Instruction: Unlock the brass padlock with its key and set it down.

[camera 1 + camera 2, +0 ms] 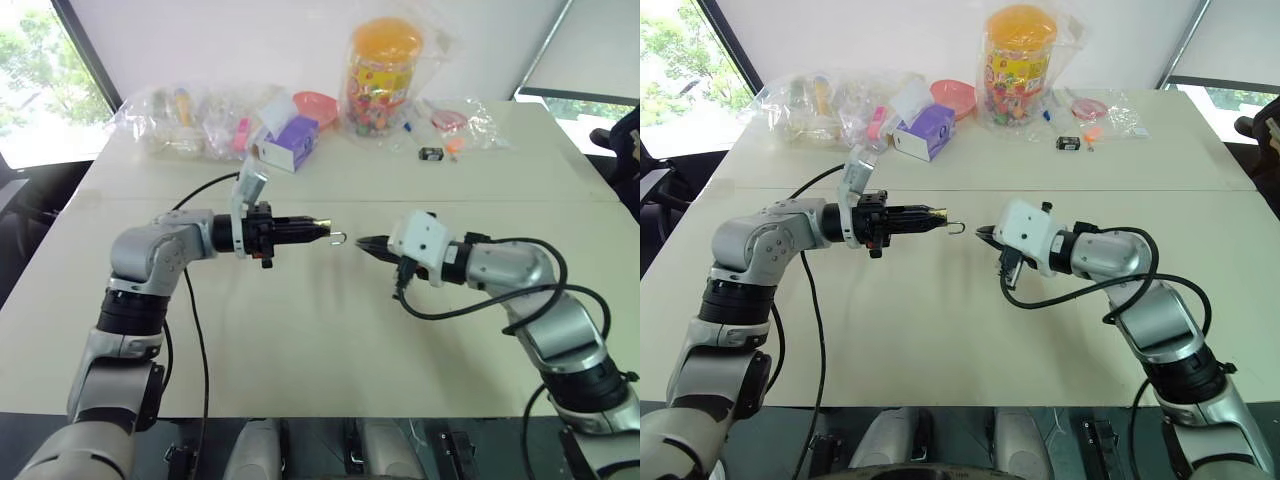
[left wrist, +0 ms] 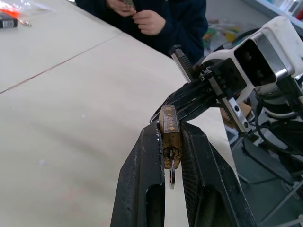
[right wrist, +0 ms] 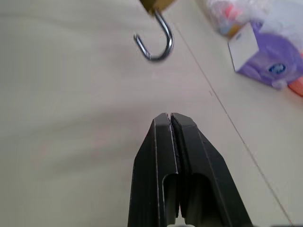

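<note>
Both grippers were up over the cream table, tips facing each other with a small gap between them.

Left gripper pointed level toward the right arm, fingers clamped narrow on the brass padlock. Lock body was pinched between the two black pads, held clear of the tabletop. Silver shackle hung out past the fingertips toward the right gripper, swung open: one leg free, hook shape visible in the right wrist view. A small ring dangled from the lock's near end between the fingers; could not tell from the left wrist view whether a key was on it.

Right gripper sat just beside the shackle, apart from it, not touching. Its fingers were pressed fully together, nothing between them. Pointed slightly down and toward the left gripper.

Far side of the table held clutter, well apart from both arms: clear plastic bags, a purple-and-white box, a pink bowl, a tall jar with an orange lid inside a bag, and a small black object on the table near the jar.

A person in a dark sleeve stood at the table edge, hands together.
</note>
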`<control>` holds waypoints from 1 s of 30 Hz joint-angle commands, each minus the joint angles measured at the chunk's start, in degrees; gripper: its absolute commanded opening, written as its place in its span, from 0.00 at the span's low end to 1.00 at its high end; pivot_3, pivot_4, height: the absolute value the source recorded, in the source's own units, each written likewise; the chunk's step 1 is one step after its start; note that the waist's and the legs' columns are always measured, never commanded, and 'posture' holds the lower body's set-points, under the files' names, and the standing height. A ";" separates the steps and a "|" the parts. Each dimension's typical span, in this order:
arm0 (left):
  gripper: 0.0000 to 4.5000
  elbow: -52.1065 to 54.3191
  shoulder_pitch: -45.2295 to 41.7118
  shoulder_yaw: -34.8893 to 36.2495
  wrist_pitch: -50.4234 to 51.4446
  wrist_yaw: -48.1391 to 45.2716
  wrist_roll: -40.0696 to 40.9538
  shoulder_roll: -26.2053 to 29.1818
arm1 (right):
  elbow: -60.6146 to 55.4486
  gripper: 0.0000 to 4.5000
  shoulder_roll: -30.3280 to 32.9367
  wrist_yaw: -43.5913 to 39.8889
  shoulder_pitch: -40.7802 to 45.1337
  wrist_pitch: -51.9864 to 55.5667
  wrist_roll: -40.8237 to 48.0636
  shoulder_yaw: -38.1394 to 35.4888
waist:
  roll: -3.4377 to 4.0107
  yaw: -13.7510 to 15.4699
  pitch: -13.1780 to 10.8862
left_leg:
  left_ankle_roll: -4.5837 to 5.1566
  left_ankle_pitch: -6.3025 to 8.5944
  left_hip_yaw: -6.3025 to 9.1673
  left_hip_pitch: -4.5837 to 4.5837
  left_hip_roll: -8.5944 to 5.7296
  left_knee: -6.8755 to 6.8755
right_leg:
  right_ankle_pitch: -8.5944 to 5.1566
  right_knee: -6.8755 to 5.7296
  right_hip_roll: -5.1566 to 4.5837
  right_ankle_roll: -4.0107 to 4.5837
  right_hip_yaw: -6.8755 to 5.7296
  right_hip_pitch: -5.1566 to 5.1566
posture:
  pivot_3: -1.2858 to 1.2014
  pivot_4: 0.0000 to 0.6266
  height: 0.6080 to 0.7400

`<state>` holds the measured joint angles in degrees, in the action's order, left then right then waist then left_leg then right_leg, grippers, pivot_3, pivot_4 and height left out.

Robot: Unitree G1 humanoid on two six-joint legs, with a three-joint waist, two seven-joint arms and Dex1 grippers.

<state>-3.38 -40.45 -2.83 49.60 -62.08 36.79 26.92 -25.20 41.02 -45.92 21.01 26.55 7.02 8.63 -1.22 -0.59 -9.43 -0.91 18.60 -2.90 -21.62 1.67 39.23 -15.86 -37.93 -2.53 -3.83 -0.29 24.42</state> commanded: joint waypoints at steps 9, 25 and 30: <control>0.00 -12.23 1.53 -2.85 -3.17 10.21 -6.33 -11.54 | -9.34 0.01 -0.25 5.59 -4.78 4.69 0.12 -5.14 | -0.01 0.06 -0.01 | 0.00 0.00 0.01 -0.01 0.00 0.00 | 0.00 0.00 0.02 0.00 0.00 0.00 | 0.52 0.24 1.00; 0.00 -19.52 1.24 -2.38 -2.77 10.79 -9.18 -13.15 | -11.76 0.01 -1.62 8.22 -6.14 5.41 -1.51 -1.67 | -0.01 0.02 -0.01 | 0.00 0.00 0.03 -0.01 0.00 0.00 | 0.00 0.00 0.05 0.00 -0.01 0.00 | 0.52 0.24 1.00; 0.53 -18.51 2.19 -2.08 -2.94 9.80 -9.68 -11.09 | -10.93 0.00 -1.69 8.07 -5.64 4.64 -1.75 -1.11 | -0.01 -0.05 -0.01 | 0.00 0.00 0.03 0.00 0.00 0.00 | 0.00 -0.01 0.05 0.00 -0.01 0.00 | 0.52 0.24 1.00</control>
<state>-23.13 -38.51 -5.90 47.12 -52.26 27.30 14.62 -34.76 39.49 -38.11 14.49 32.27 5.66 8.07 -1.23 -0.63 -9.44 -0.91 18.60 -2.87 -21.61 1.67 39.22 -15.85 -37.94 -2.48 -3.83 -0.29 24.42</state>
